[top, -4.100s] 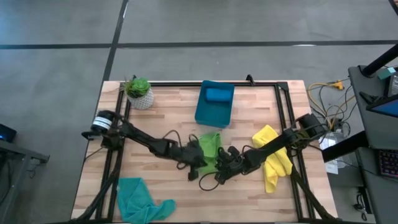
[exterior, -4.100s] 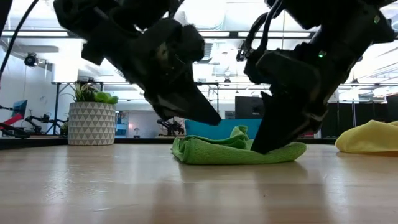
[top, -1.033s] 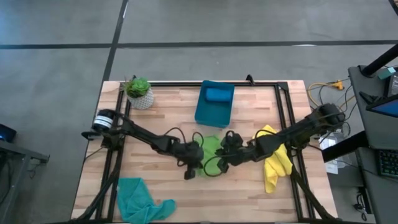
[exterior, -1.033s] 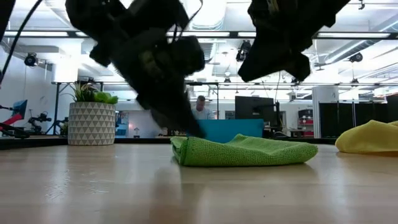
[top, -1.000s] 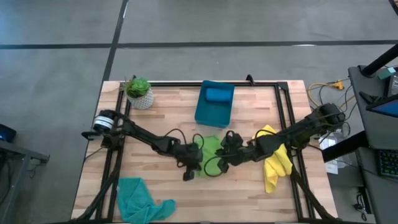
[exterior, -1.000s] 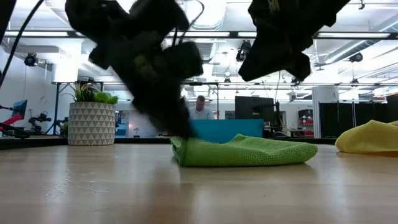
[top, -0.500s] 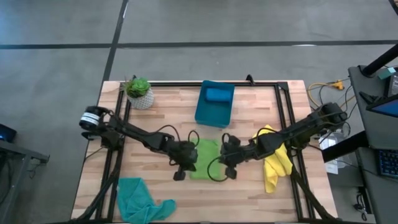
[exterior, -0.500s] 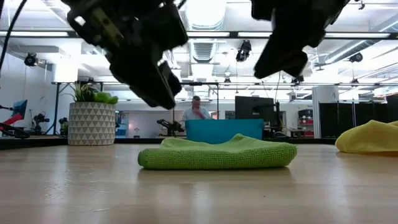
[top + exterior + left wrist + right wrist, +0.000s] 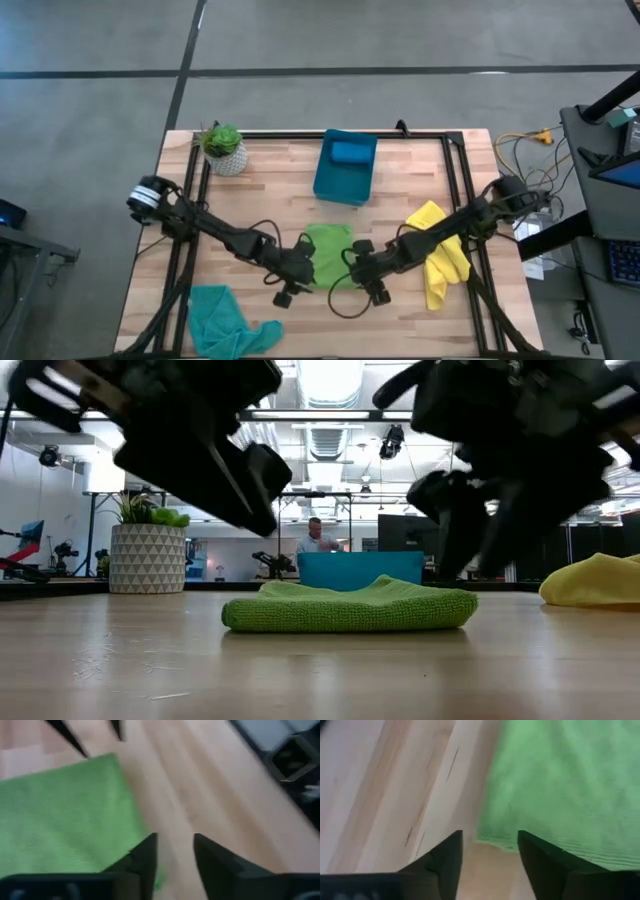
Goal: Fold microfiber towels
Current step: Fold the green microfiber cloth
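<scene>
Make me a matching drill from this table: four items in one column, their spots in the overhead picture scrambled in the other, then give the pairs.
Items:
1. lime green towel
2. teal towel
3. yellow towel
4. potted plant

Spots:
A. far left corner of the table
B. near left corner, crumpled
C. right side, partly under the right arm
D. middle of the table, lying flat between the two grippers

Pairs: 1-D, 2-B, 3-C, 4-A
</scene>
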`<control>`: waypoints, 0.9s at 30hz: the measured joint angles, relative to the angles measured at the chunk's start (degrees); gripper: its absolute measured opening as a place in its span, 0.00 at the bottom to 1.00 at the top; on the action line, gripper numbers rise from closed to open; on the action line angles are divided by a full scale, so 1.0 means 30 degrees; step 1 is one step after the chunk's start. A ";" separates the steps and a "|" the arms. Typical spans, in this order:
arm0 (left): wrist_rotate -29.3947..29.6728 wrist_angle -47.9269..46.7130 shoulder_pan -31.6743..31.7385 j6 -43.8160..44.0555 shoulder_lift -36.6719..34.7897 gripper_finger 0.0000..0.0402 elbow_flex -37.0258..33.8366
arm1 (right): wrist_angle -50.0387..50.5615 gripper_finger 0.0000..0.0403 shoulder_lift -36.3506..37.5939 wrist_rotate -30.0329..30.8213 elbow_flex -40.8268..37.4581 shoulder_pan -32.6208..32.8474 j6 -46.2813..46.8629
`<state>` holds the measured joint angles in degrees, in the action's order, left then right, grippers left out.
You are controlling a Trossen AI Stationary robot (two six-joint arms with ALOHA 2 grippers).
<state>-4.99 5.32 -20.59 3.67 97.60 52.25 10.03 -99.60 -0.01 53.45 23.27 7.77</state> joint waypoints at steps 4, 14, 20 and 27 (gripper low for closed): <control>0.0726 0.0093 -0.0258 0.0237 0.0538 0.48 -0.0099 | -0.0075 0.54 -0.0696 0.0018 0.0015 0.0387 -0.0641; 0.0939 0.0277 -0.0439 0.2431 0.2598 0.60 0.0008 | 0.0040 0.54 -0.1168 0.1460 0.0240 0.0723 -0.0806; 0.3163 0.0024 -0.0440 0.2633 0.2616 0.60 0.0008 | -0.0186 0.54 -0.0920 0.1548 0.0606 0.1009 -0.1116; 0.4697 -0.0536 -0.0454 0.2669 0.2623 0.49 -0.0006 | -0.0792 0.54 -0.2024 0.2604 0.0532 0.1106 -0.1447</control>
<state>9.11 3.71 -21.96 11.68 105.47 52.23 7.66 -105.67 7.80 55.05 26.59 3.43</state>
